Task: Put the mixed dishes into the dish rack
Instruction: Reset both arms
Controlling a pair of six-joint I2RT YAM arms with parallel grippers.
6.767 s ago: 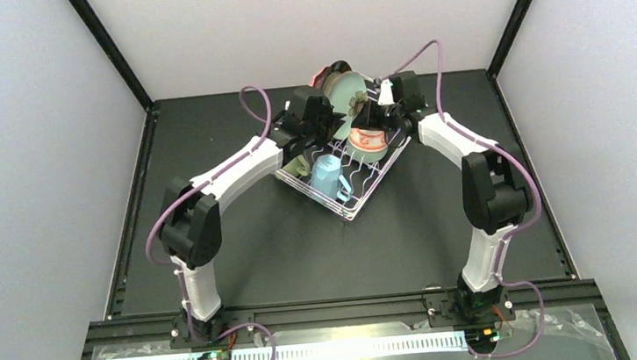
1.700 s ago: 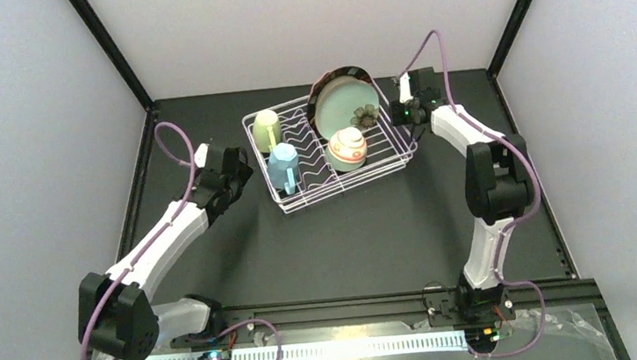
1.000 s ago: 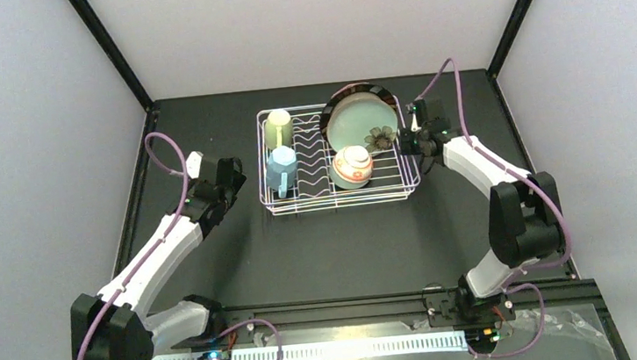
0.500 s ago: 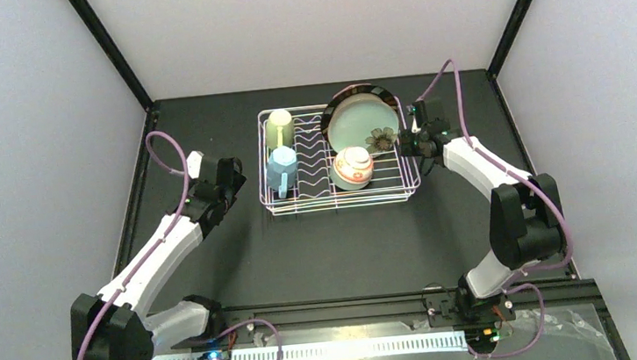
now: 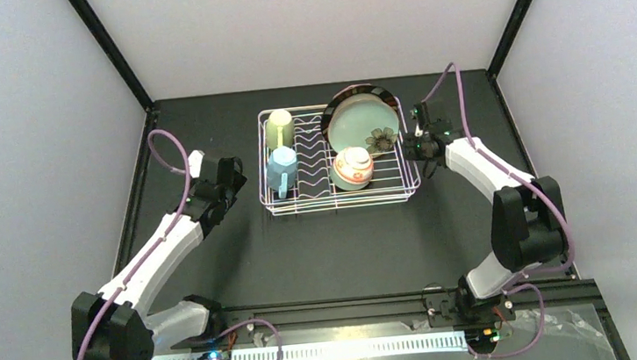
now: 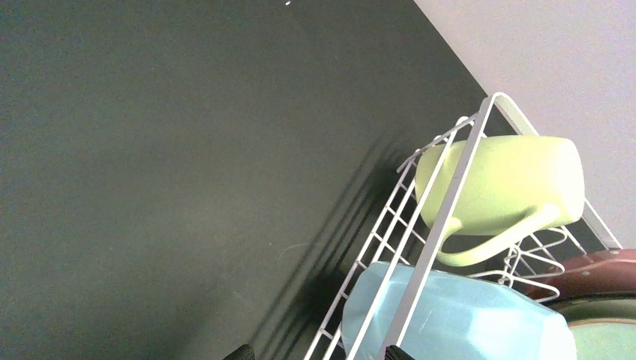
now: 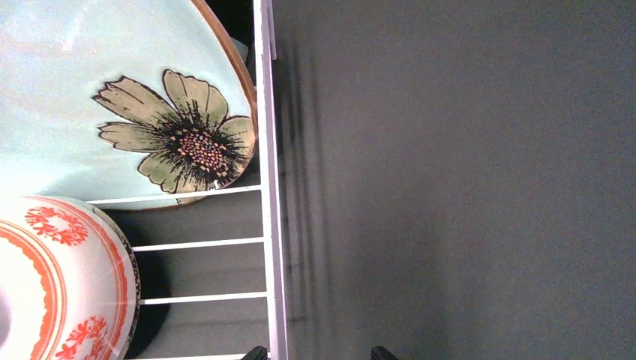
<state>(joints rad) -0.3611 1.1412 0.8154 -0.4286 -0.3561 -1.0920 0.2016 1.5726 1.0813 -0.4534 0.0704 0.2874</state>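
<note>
Loading looks about done: yellow-green mug (image 5: 277, 129), light-blue mug (image 5: 282, 168), mint flowered plate (image 5: 361, 123) and small orange-patterned bowl (image 5: 352, 166) all sit in the dish rack (image 5: 335, 206) (none visible outside it), with left gripper (image 6: 316, 351) and right gripper (image 7: 315, 352) spread wide, empty, beside it.

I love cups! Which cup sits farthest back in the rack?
The yellow-green mug, in the far left corner of the dish rack; the light-blue mug lies just in front.
</note>
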